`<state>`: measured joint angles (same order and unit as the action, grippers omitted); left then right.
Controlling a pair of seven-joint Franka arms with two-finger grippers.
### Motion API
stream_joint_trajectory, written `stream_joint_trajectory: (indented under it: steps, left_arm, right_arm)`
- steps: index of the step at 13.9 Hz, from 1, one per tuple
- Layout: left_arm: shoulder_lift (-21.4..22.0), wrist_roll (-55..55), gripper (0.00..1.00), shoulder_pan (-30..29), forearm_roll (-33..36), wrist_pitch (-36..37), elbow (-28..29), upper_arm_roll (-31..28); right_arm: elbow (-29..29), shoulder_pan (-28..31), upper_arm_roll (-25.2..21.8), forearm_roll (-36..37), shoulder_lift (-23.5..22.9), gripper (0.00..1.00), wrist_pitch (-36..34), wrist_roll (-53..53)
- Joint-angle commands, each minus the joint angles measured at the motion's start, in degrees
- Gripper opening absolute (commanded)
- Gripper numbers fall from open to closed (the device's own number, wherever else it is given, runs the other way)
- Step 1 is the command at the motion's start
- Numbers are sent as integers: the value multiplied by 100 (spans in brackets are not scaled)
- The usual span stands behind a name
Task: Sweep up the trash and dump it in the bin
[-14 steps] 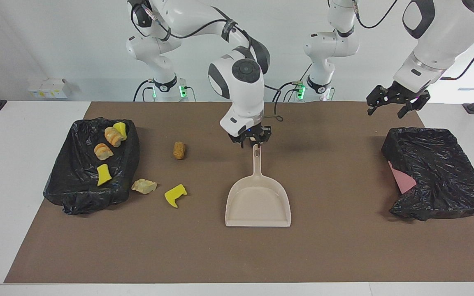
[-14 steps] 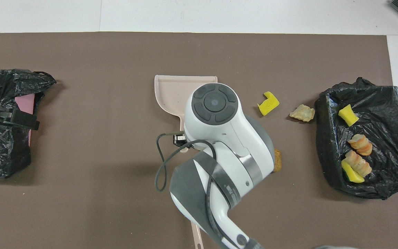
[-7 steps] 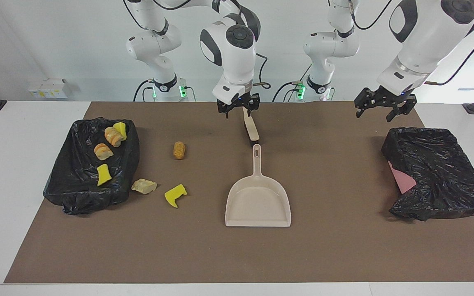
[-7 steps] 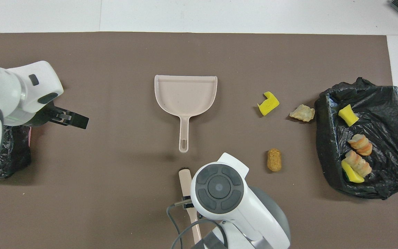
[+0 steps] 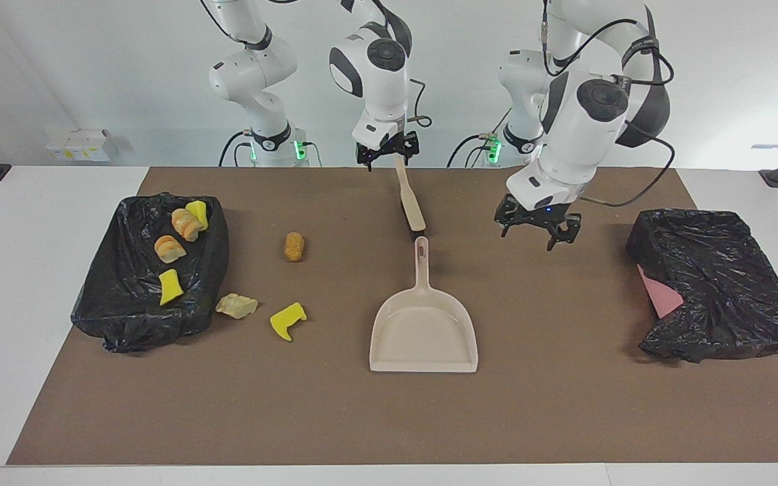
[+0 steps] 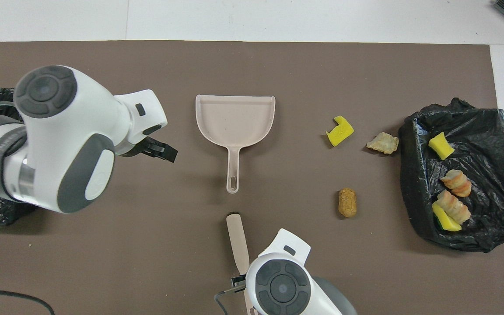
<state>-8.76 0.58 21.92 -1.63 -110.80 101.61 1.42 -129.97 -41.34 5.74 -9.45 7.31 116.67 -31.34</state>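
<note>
Right claw (image 5: 387, 150) spread, over brush (image 5: 410, 201) handle end; its own arm hides it overhead. Left claw (image 5: 536, 229) spread over mat, beside dustpan (image 5: 424, 324). Trash: four scraps in bin bag (image 5: 129, 304), three (image 5: 294, 246) on mat beside it. No legible writing.

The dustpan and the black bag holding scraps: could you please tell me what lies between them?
Three scraps on the mat: a yellow foam piece, a pale beige chunk beside the black bag, and an orange-tan lump nearer the robots. Both views show this; the dustpan is empty.
</note>
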Motion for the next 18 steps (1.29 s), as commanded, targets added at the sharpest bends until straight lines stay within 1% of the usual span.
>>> stream_joint_trajectory:
  steps: [1, 2, 5, 7, 8, 9, 10, 11, 13, 15, 16, 17, 18]
  left_arm:
    - [-257, -662, 100, 488, 216, -432, -19, -98]
    - [-328, -900, 100, 550, 216, -529, -19, -89]
    - [-644, -1857, 100, 1006, 216, -1030, -19, -89]
    - [-759, -2271, 100, 1165, 216, -1197, -19, -89]
    - [-889, -2595, 100, 1314, 216, -1337, -10, -89]
    - [-1030, -2807, 100, 1411, 224, -1478, -19, -98]
    - [-1179, -2870, 100, 1481, 242, -1549, -19, -106]
    - [-1216, -2879, 100, 1491, 277, -1567, -19, -98]
    - [-1216, -2888, 98, 1491, 277, -1559, -19, -98]
    - [-1216, -2923, 66, 1491, 277, -1515, -19, -98]
    - [-1216, -2923, 48, 1491, 286, -1497, -19, -106]
    - [-1225, -2906, 7, 1482, 312, -1575, -27, -98]
    - [-1233, -2845, 0, 1447, 321, -1681, -19, -89]
  right_arm:
    - [-362, -276, -20, -189, -10, 100, 495, 75]
    - [-458, -357, -20, -241, -72, 100, 636, 58]
    - [-555, -708, -20, -461, -309, 100, 847, -162]
    - [-766, -857, -20, -470, -318, 100, 1137, -171]
    - [-776, -867, -20, -462, -318, 100, 1138, -162]
    - [-776, -867, -20, -461, -318, 97, 1147, -162]
    - [-776, -867, -20, -461, -327, 88, 1156, -162]
    - [-776, -885, -20, -461, -379, 76, 1165, -162]
    - [-776, -885, -20, -470, -397, 40, 1139, -180]
    - [-776, -885, -20, -470, -389, 4, 1095, -180]
    - [-776, -885, -20, -470, -380, 0, 1051, -188]
    - [-767, -885, -20, -470, -380, 0, 1033, -197]
    - [-741, -885, -20, -470, -389, 0, 972, -363]
